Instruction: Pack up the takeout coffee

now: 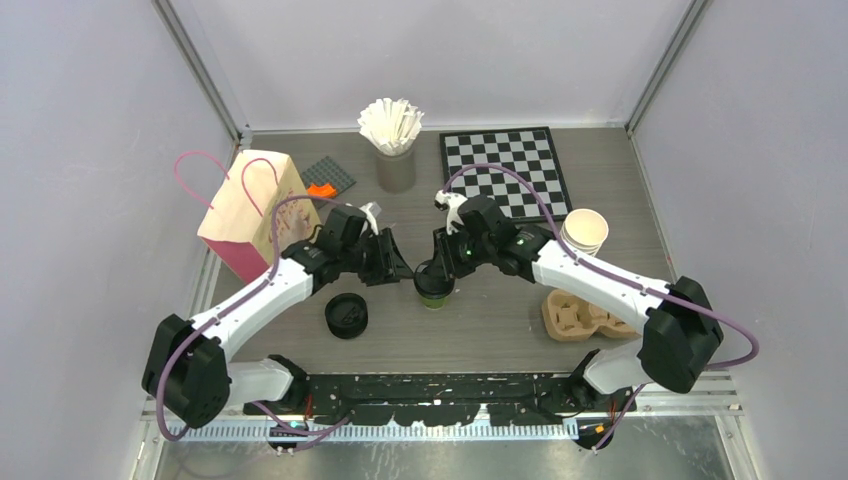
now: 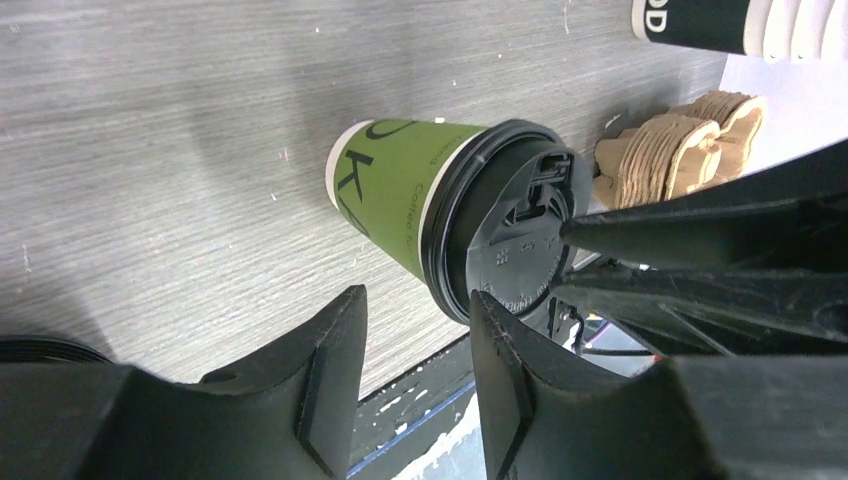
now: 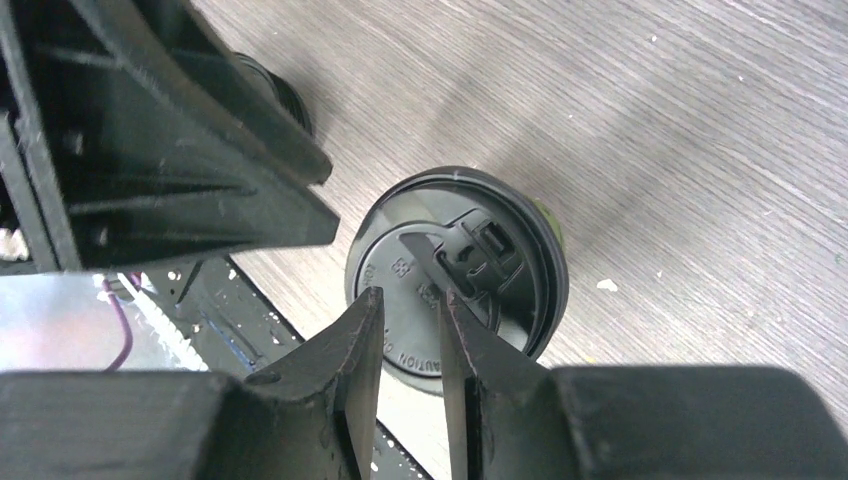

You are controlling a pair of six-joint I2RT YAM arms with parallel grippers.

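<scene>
One takeout coffee cup stands upright on the table between the two arms, green-walled with a black lid on it. In the left wrist view the cup and its lid sit just beyond my left gripper. That gripper is open and empty, with one finger close to the lid's rim. My left gripper is at the cup's left side. My right gripper hovers over the lid. In the right wrist view it has its jaws a narrow gap apart, with nothing between them.
A cream paper bag with pink handles stands at the left. A stack of black lids lies near the left arm. The brown pulp carrier and a stack of cups are at the right. A checkerboard and a holder of white sticks stand behind.
</scene>
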